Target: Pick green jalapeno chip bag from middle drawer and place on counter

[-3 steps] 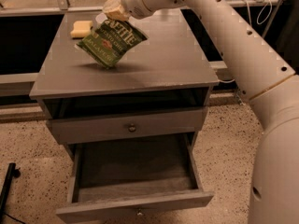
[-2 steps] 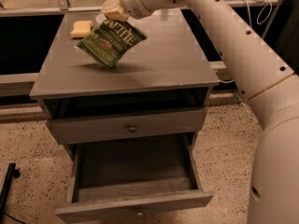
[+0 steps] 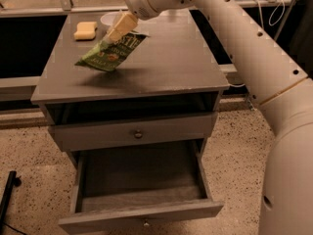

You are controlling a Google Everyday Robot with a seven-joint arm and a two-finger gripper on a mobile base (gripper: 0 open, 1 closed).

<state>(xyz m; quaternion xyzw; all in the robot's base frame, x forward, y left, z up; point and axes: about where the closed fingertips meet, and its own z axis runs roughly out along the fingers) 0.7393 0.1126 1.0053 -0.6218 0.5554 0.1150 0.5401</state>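
The green jalapeno chip bag [image 3: 110,53] hangs tilted just above the counter [image 3: 166,58], its lower left corner close to the grey top. My gripper [image 3: 119,29] is open above the bag's upper edge, reaching in from the upper right over the counter's back left part. The middle drawer [image 3: 142,180] stands pulled open below, its wood-grain floor bare.
A yellow sponge [image 3: 85,30] lies at the counter's back left corner. A white bowl [image 3: 108,18] sits behind the gripper, partly hidden. A shallower drawer front with a round knob [image 3: 138,134] is closed above the open drawer. My white arm [image 3: 254,53] spans the right side.
The gripper has opened and the bag has shifted slightly lower toward the counter; the bag's tilt is flatter.
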